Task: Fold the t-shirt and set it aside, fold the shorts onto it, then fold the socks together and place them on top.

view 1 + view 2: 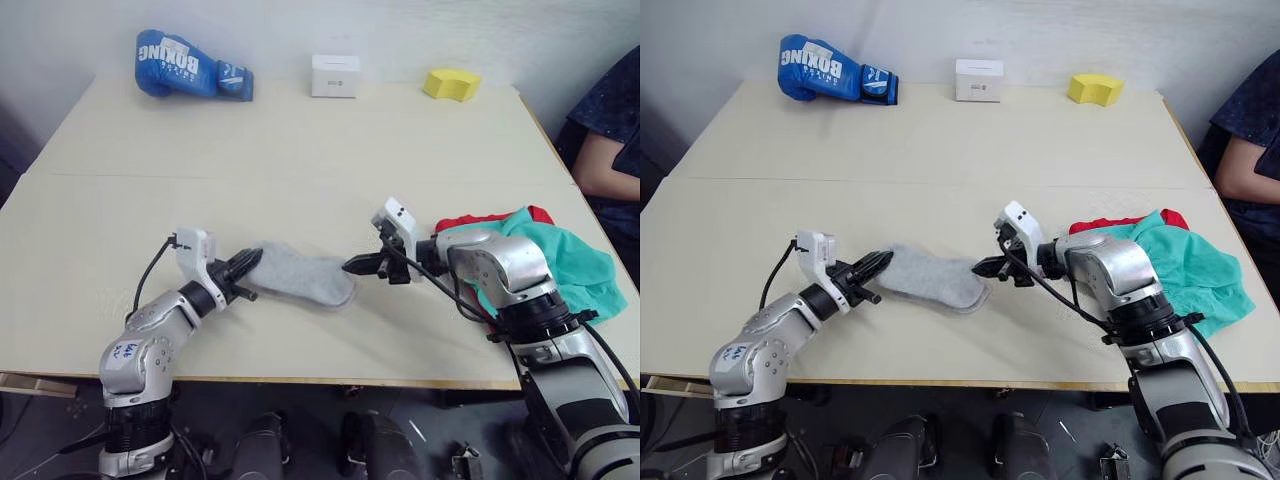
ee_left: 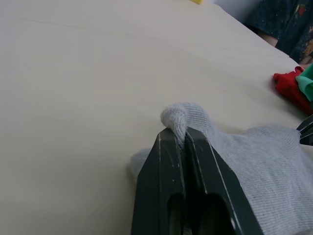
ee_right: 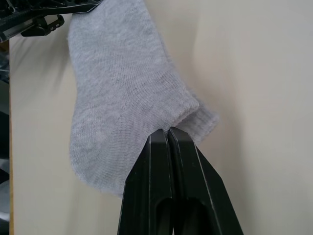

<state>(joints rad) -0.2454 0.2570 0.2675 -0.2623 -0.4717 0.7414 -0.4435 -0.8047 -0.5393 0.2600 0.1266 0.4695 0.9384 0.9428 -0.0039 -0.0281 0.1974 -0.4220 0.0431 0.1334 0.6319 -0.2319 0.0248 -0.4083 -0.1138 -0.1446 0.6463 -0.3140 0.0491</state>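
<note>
**Inspector:** Report the position of the socks.

**Assistant:** The socks (image 1: 300,277) are held up between the two grippers as one grey piece just above the table (image 1: 300,170), low in the frame and just left of centre in the head views. From the right wrist view, one sock sits on top of the other, with a second cuff edge peeking out beneath.

**Inspector:** State of the left gripper?

**Assistant:** The left gripper (image 1: 247,268) is at the socks' left end. In its wrist view the two black fingers (image 2: 171,166) are pressed together with a small bunch of grey knit pinched between the tips.

**Inspector:** And the right gripper?

**Assistant:** The right gripper (image 1: 356,266) meets the socks' right end. Its fingers (image 3: 159,161) are closed against each other, the tips at the cuff edge; the knit runs in between them, so it is pinching the socks as well.

**Inspector:** The other garments?

**Assistant:** At the right edge of the frame, the shorts (image 1: 560,255) lie in a rumpled teal heap over the t-shirt (image 1: 470,219), of which a red strip shows along the heap's upper left edge. Both are well apart from the socks.

**Inspector:** Anything else on the table?

**Assistant:** Along the far edge: a blue boxing glove (image 1: 190,66) at upper left, a small white box (image 1: 335,75) at top centre, a yellow block (image 1: 451,83) to its right. A person's arm (image 1: 608,165) shows at the right edge.
</note>
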